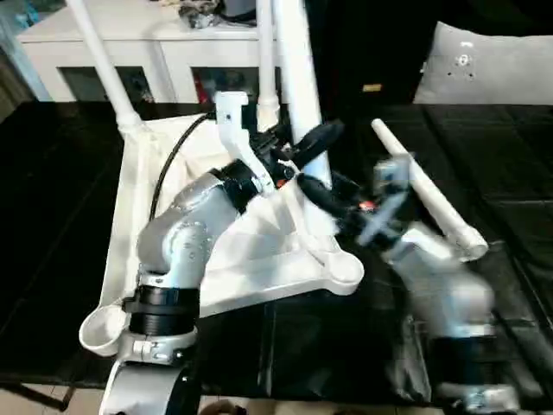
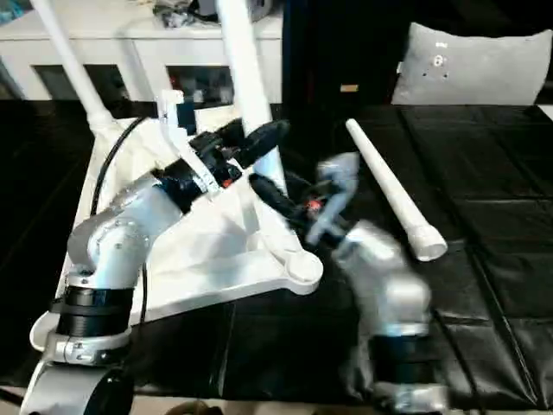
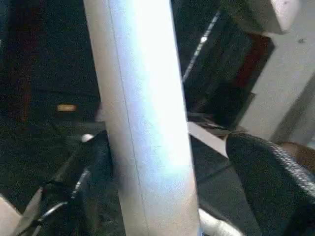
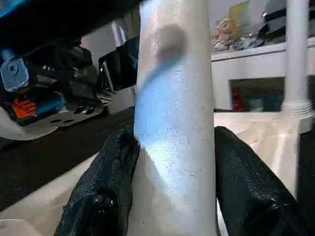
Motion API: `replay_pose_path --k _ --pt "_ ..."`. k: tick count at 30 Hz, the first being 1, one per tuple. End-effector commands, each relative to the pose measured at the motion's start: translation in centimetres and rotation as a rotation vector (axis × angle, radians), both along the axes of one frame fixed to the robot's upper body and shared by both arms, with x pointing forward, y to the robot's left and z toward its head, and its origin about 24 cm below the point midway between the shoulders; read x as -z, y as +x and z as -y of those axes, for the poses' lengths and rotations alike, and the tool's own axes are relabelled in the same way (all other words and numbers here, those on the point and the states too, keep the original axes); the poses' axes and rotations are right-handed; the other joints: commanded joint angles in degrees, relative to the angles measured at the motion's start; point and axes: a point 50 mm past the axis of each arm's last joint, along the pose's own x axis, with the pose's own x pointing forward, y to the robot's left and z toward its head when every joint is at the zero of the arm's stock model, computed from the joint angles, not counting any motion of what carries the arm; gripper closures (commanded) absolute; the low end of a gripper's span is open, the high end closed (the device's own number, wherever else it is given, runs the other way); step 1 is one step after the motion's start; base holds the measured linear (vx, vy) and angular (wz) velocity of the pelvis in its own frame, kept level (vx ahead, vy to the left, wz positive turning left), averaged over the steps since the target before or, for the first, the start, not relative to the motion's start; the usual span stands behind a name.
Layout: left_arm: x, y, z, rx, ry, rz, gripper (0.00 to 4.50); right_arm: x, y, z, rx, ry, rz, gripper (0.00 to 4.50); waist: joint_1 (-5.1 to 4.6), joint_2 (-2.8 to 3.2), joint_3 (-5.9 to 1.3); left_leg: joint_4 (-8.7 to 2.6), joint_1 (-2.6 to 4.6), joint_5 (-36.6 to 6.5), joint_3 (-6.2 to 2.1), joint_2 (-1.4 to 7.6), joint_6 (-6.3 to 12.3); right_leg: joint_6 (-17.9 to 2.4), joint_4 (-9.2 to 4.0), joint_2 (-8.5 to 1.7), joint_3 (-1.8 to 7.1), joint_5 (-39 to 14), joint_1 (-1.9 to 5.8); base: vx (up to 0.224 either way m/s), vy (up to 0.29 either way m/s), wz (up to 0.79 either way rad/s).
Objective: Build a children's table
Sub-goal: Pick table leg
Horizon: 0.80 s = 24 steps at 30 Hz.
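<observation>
1. Tabletop (image 1: 259, 259) lay underside up on the black mat (image 1: 52, 216); landmark for everything below.
2. Two legs already stood in the tabletop's far corner sockets: one at the far left corner (image 1: 108, 69), one further right (image 1: 266, 60).
3. A third leg (image 1: 298, 95) stood upright near the tabletop's right edge, both grippers on it.
4. Left gripper (image 1: 302, 147) was around this leg; one finger (image 3: 266, 172) looked slightly off the tube, so I cannot tell whether the grip was closed.
5. Right gripper (image 4: 172, 196) clamped the same leg lower down, fingers (image 4: 103, 187) pressed on both sides.
6. Fourth leg (image 1: 428, 194) lay loose on the mat, right of the tabletop, apart from it.
7. Grey cushion (image 1: 492, 65) sat beyond the tabletop's right side.
8. White cabinet (image 1: 130, 52) stood behind the tabletop.
9. No readable writing or brand; only an orange mark on gripper hardware (image 4: 24, 105), illegible.
</observation>
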Motion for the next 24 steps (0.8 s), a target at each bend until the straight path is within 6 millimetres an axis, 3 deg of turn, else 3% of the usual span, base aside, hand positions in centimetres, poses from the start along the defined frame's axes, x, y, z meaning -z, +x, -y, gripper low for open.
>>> replay_pose_path --k 1,4,7,10,17,24 --pt "0.71 0.31 0.84 -0.073 0.067 0.001 0.86 -0.08 0.02 -0.96 0.032 -0.04 0.069 2.59 -0.19 -0.51 -4.04 -4.3 0.52 -12.7 -0.98 2.32 0.52 -7.9 -4.99 -2.76 2.11 -15.8 3.05 0.0 0.0 0.0" --pt "0.98 0.62 0.76 -0.137 0.113 0.027 1.25 0.01 0.12 -1.17 0.055 -0.039 0.09 2.59 -0.24 -0.54 -4.07 -4.34 0.38 -12.5 -1.08 2.29 1.34 -8.1 -4.86 -2.86 2.17 -15.0 3.3 0.0 0.0 0.0" --pt "0.9 0.9 0.44 -0.207 0.169 0.091 1.28 0.06 0.3 -1.21 0.097 -0.056 0.129 2.59 -0.28 -0.55 -4.15 -4.21 0.42 -12.0 -1.0 2.31 1.89 -8.5 -4.81 -2.91 2.21 -14.0 3.28 0.0 0.0 0.0" --pt "0.82 0.93 0.39 -0.214 0.17 0.1 1.29 0.3 0.23 -1.35 0.092 -0.055 0.13 2.59 -0.27 -0.59 -4.11 -4.18 0.4 -11.7 -0.95 2.29 2.32 -9.2 -4.6 -2.9 2.22 -13.4 3.36 0.0 0.0 0.0" --pt "1.13 0.92 0.56 -0.23 0.187 0.123 1.93 0.53 0.4 -1.4 0.113 -0.054 0.154 2.59 -0.3 -0.52 -4.1 -4.17 0.44 -12.3 -0.92 2.35 2.73 -9.7 -4.71 -2.9 2.21 -14.1 3.21 0.0 0.0 0.0" --pt "1.1 0.99 0.55 -0.23 0.181 0.128 2.24 0.54 0.56 -1.38 0.114 -0.055 0.162 2.59 -0.31 -0.56 -4.14 -4.11 0.38 -11.8 -0.9 2.36 3.14 -10.3 -4.51 -2.86 2.23 -12.7 3.3 0.0 0.0 0.0"
